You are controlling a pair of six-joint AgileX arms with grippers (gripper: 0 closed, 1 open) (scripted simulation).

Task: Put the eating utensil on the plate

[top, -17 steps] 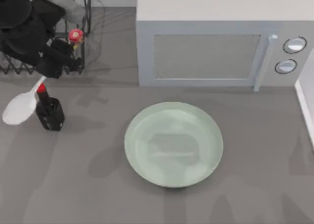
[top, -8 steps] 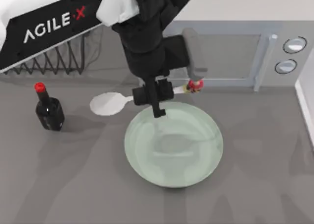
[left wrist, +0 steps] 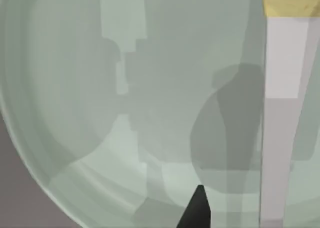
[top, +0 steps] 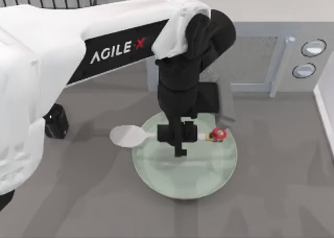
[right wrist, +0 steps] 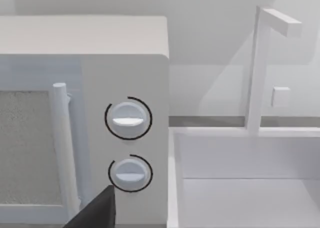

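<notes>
The left gripper hung over the plate, its fingers clamped on the handle of the spoon and pointing down toward the green surface. From the gripper, the spoon ran out to both sides: its white oval bowl reached past the plate's rim on the table's left side, above the grey table, while the red-and-yellow ornament at the handle's end sat on the other side of the fingers, over the plate's inner area. Through the left wrist camera the white handle crossed above the glossy plate. Behind the gripper stood the microwave, and the dark bottle stood well off beyond the spoon's bowl, partly hidden under the arm. The right wrist camera faced the microwave's two dials.
</notes>
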